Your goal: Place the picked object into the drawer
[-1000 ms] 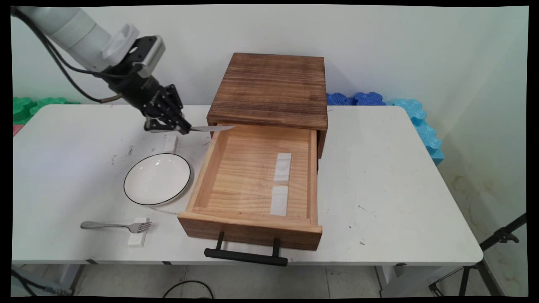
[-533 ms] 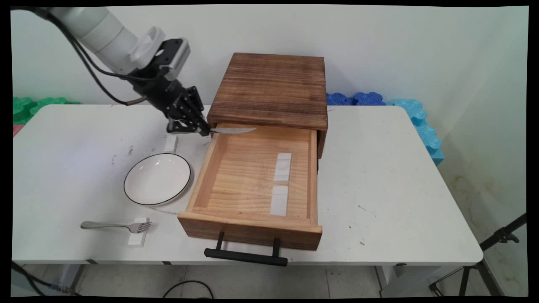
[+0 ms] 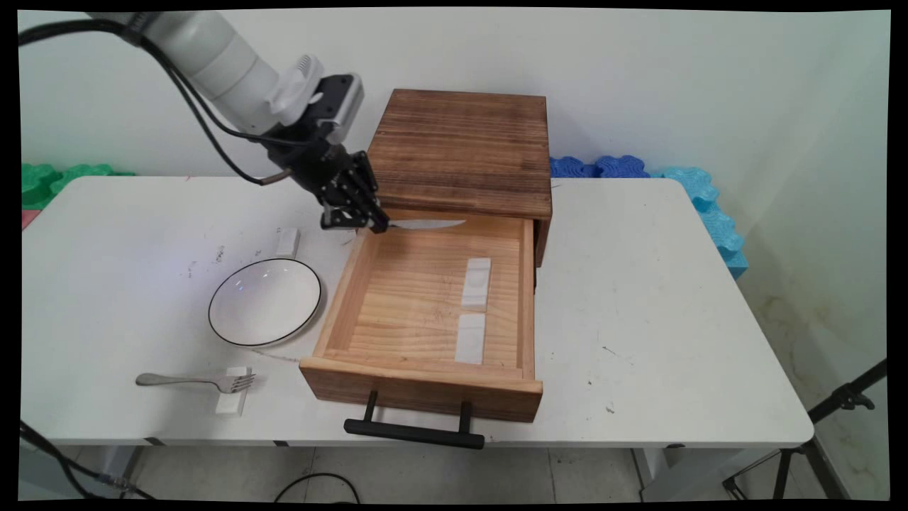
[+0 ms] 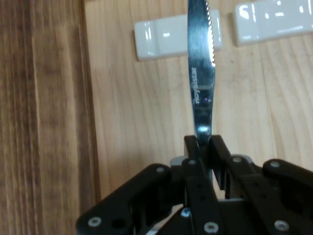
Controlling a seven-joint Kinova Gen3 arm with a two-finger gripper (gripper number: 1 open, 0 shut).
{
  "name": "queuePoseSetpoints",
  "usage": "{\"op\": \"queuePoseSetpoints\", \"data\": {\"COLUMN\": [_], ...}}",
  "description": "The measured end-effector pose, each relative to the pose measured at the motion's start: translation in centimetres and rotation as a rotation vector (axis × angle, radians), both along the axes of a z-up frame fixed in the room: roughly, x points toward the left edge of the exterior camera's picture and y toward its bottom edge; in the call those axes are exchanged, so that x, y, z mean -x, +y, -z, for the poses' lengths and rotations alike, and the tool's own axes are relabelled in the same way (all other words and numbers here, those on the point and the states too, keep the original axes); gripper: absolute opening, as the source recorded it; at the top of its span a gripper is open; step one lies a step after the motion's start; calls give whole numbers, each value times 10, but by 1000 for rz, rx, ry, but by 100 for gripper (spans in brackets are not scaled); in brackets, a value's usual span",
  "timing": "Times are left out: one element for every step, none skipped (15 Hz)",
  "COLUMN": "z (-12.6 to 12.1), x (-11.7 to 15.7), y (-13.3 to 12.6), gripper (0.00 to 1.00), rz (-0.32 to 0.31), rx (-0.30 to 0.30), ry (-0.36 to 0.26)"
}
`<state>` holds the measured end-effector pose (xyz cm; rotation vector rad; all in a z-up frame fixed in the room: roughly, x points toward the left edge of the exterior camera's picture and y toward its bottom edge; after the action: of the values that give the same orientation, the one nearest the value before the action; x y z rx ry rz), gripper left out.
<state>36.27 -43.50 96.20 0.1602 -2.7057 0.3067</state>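
My gripper [image 3: 374, 226] is shut on a metal knife [image 3: 425, 224], held level above the back left corner of the open wooden drawer [image 3: 369, 245]. The blade points right across the drawer's back edge. In the hand view the gripper [image 4: 204, 143] clamps the knife [image 4: 201, 68] by its handle end, serrated blade pointing away over the drawer floor [image 4: 146, 107]. Two white rests [image 3: 476, 283] [image 3: 470, 338] lie on the drawer floor at the right; the hand view shows them as a rest [image 4: 166, 39] behind the blade and a rest [image 4: 274, 22] to its right.
The dark wooden cabinet [image 3: 461, 149] stands behind the drawer. A white plate [image 3: 264, 301] lies left of the drawer, with a small white rest [image 3: 287, 242] behind it. A fork [image 3: 195, 382] leans on another white rest [image 3: 233, 401] near the front edge. The drawer's black handle [image 3: 415, 431] overhangs the table front.
The gripper has carried the knife to the right, from above the table left of the drawer to over the drawer's back left corner.
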Motion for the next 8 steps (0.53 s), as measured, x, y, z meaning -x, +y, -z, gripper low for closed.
{"op": "queuePoseSetpoints", "data": {"z": [3, 5, 8, 11, 13, 16, 19, 22], "x": [4, 9, 13, 17, 21, 24, 27, 31], "y": [-2, -4, -6, -7, -9, -11, -13, -15], "gripper": [0, 0, 0, 0, 0, 0, 0, 0], "rz": [1, 2, 3, 4, 5, 6, 6, 7], "rx": [0, 1, 1, 2, 3, 3, 4, 4], "ry": [0, 0, 0, 0, -1, -2, -3, -5]}}
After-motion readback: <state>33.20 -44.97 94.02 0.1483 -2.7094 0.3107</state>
